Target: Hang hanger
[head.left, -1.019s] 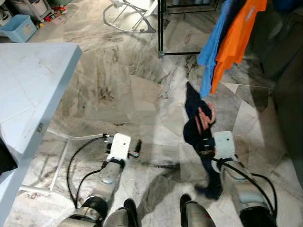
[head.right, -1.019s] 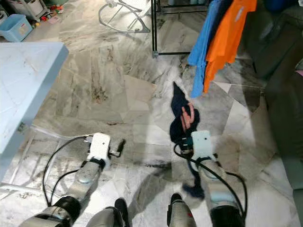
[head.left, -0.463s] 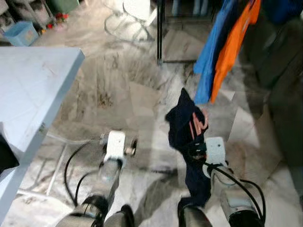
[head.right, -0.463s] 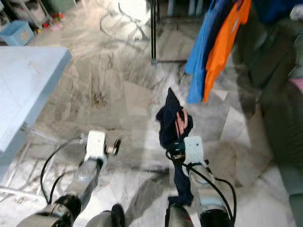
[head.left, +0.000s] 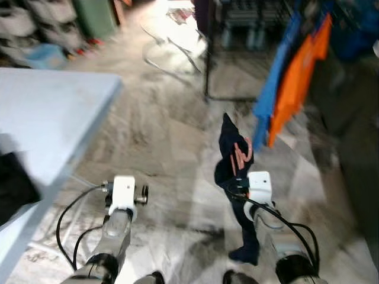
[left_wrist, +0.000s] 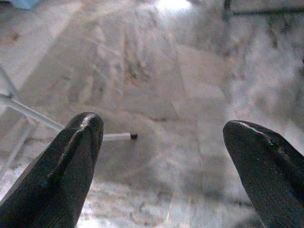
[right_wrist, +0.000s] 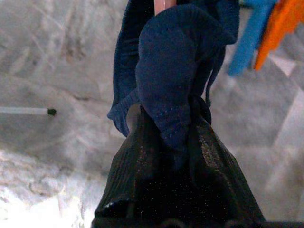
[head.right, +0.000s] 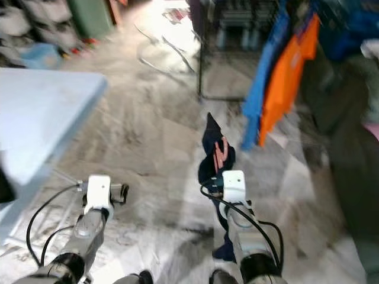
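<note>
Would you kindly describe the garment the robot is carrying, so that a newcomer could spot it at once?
Start at the clothes rack across the marble floor, where a blue shirt and an orange shirt hang. Nearer the robot, the right claw is shut on a navy garment on a pink hanger. It alone is dark, bunched and off the rack.

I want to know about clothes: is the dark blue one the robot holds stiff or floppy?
Probably floppy: the navy garment bunches above the right gripper and dangles below it. Likely light, since two fingers hold it. The pink hanger inside looks stiffer.

Home laundry corner: marble-tiled floor (head.left: 160,136), shirts (head.left: 290,83) hanging at two o'clock, storage bins (head.left: 35,56) at ten o'clock.
</note>
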